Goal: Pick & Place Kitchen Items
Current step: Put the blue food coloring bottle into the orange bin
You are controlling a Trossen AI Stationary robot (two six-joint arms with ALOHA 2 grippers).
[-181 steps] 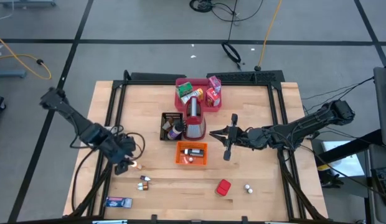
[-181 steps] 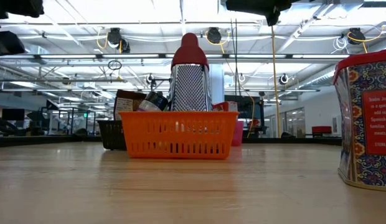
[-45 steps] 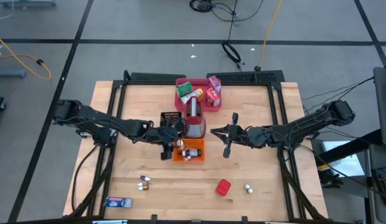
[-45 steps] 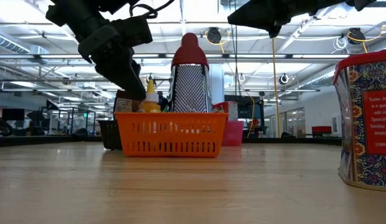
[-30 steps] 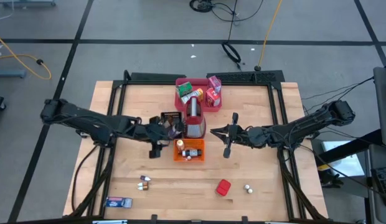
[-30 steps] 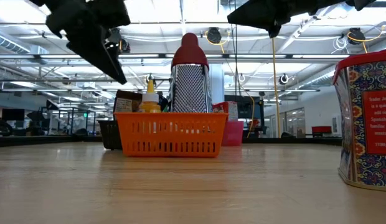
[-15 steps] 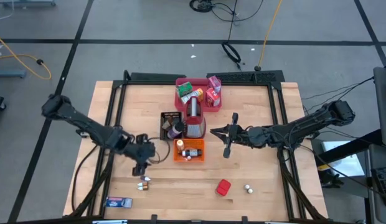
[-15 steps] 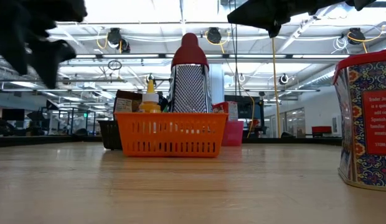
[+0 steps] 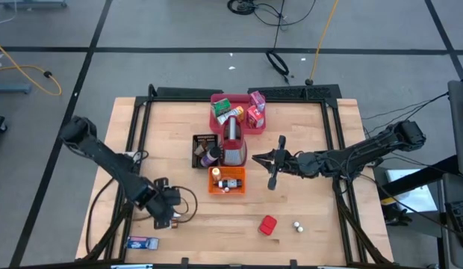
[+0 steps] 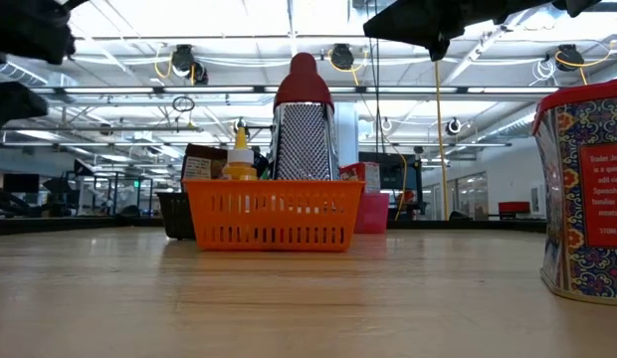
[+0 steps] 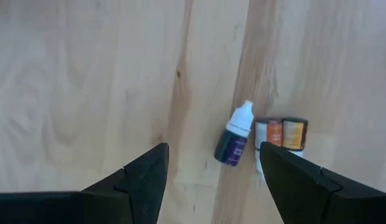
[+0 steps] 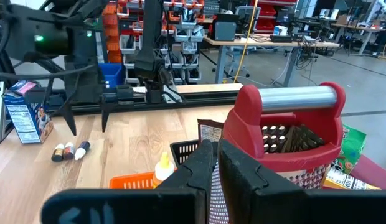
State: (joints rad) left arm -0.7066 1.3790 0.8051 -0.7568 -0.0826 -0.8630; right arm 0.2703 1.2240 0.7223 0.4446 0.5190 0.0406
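The left pincer [image 11: 208, 180], fingers spread wide, hovers over a small purple dropper bottle [image 11: 233, 137] lying on the tabletop [image 11: 87, 74], touching two tiny shakers [image 11: 281, 134]. Closing off-centre could catch or scatter them.

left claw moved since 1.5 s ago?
Yes. The left claw has left the orange basket and now hangs open over the small bottles toward the table's near-left corner.

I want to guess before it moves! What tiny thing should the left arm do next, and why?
Probably lower straight down. The left gripper is open and hangs above the small purple bottle, which lies on the table touching two tiny shakers.
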